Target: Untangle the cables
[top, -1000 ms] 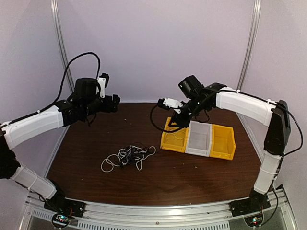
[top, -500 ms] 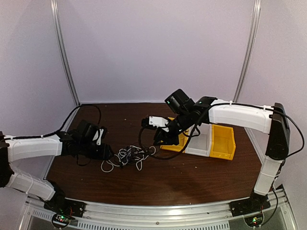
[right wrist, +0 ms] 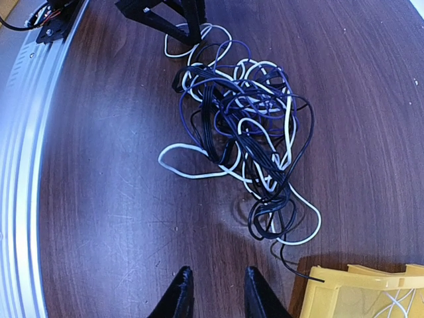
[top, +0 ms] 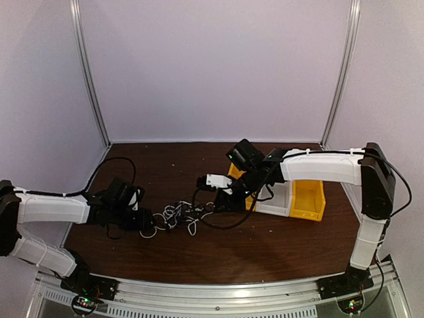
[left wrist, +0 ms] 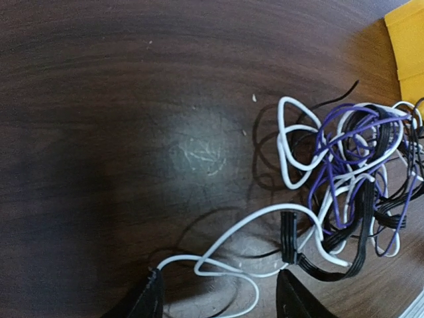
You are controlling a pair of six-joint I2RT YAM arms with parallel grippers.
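While the cables point(top: 180, 216) lie in one knotted clump on the table point(top: 265, 245), left of the bins point(top: 291, 192), both arms reach in low from opposite sides. From above, the clump runs roughly left to right, with white loops trailing off its left end and a loose white loop at its right end.

The left gripper point(top: 147, 220) is the nearer one. In the left wrist view its two fingertips point(left wrist: 152, 301) are spread, and a white loop point(left wrist: 228, 268) lies flat on the wood between them and just ahead; the knot of white, purple and black cord sits further out, up and to the right of the fingers. Nothing is pinched yet.

The right gripper point(right wrist: 212, 291) hovers at the clump's other end. Its fingers stand a little apart and hold nothing, and the nearest cord, a small black coil with a white loop point(right wrist: 281, 218), lies just ahead of the tips and to their right.

Only the fingertips show in either wrist view. How the strands cross inside the knot is too dense to trace, and I cannot count the cords. From above, the right gripper's tips are lost against dark cabling.
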